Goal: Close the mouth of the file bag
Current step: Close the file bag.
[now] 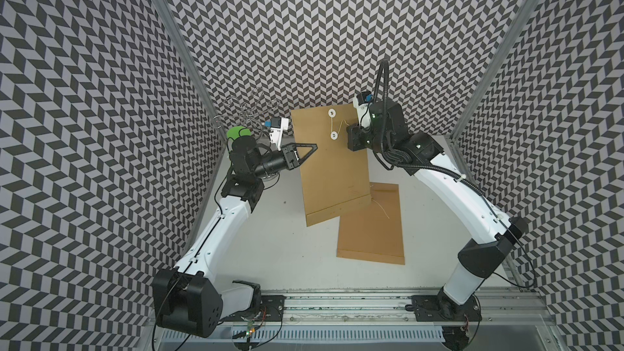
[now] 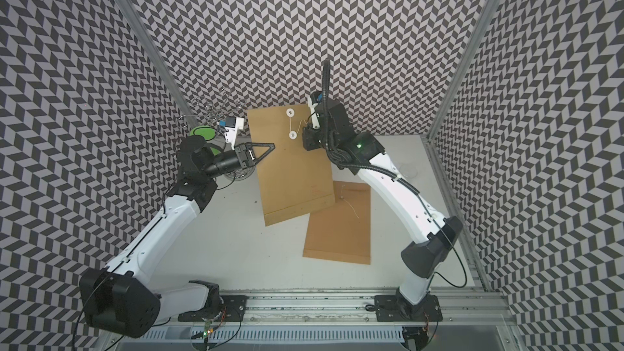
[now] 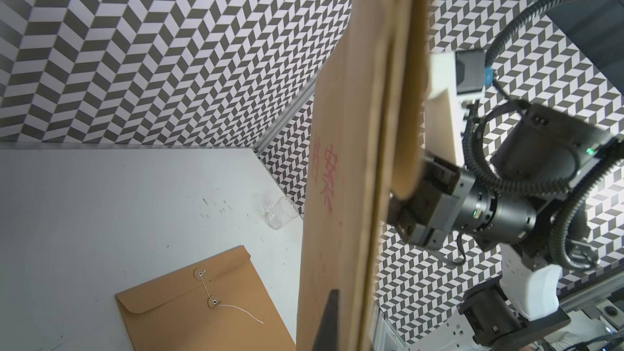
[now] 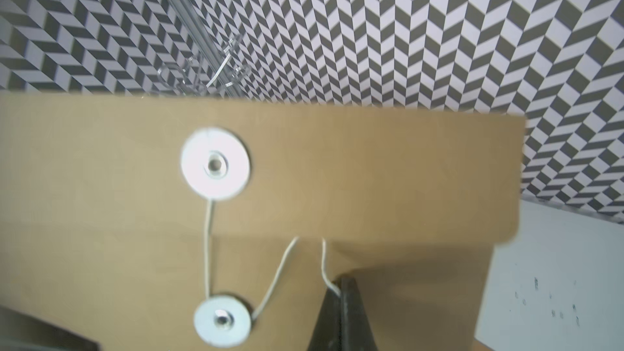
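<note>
Both your grippers are closed tight: the left gripper (image 1: 314, 147) clamps the side edge of the file bag (image 1: 332, 170), held raised above the table (image 1: 277, 241) with flap folded down, while the right gripper (image 4: 341, 287) pinches its white string (image 4: 208, 248) near the lower washer (image 4: 223, 320).

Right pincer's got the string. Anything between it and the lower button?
Nothing solid visible: only bare bag lies between the right pincer and the lower button. But the string has slack that rises to the flap edge, where its top is hidden; it may be tucked under.
</note>
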{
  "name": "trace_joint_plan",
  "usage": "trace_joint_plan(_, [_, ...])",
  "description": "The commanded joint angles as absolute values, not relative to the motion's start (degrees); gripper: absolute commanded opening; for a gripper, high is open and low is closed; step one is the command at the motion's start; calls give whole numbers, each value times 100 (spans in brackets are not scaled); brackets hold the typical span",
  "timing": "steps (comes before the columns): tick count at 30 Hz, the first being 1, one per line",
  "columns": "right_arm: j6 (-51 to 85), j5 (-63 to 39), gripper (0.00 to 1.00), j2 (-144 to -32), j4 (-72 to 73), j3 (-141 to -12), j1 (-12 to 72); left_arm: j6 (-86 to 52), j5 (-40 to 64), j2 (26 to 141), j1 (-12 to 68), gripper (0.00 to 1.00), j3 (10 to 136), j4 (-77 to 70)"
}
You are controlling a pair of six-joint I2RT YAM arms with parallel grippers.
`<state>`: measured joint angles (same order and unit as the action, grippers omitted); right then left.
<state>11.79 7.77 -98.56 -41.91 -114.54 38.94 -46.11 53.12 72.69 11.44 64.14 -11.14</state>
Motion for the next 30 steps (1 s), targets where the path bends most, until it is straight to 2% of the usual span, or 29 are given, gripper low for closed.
trace_joint_plan(1, [1126,997,0,-9511,-3960,-11308,3926,-4516,5148,7311,1134,0,6691,-893])
trace_joint_plan(15, [792,1853,0,-10138,-4222,-12513,3911,-4358,5102,7209,1373,0,6629,-701])
trace_joint_plan(30, [859,1749,0,-10516,-4171,-12930,4140,-4526,5115,7215,1652,0,6385,-1037])
